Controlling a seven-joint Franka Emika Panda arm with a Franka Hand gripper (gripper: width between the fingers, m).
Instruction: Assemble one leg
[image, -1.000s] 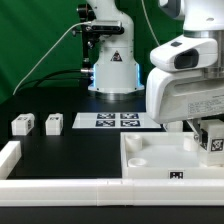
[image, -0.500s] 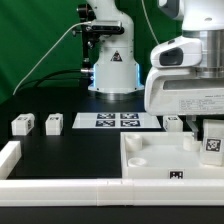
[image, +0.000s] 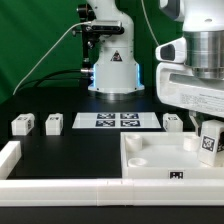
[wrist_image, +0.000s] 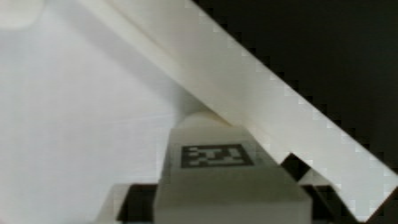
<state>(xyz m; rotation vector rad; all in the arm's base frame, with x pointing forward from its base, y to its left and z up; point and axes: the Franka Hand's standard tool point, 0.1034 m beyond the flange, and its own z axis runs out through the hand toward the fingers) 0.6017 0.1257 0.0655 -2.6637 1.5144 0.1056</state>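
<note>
I see my gripper (image: 208, 140) holding the leg (image: 209, 143) tight between its fingers, above the tray (image: 150, 160).

Open black table on one side, crowded tray corner on the other

The tray's rim (image: 150, 176) and the arm's base (image: 113, 72) block passage; three legs (image: 22, 125) stand apart.

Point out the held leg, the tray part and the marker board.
held leg (image: 209, 143): exterior view, on its tagged face.
tray part (image: 150, 172): exterior view, on its front wall.
marker board (image: 113, 121): exterior view, on its tagged top surface.
held leg again (wrist_image: 217, 156): wrist view, on its tag.
</note>
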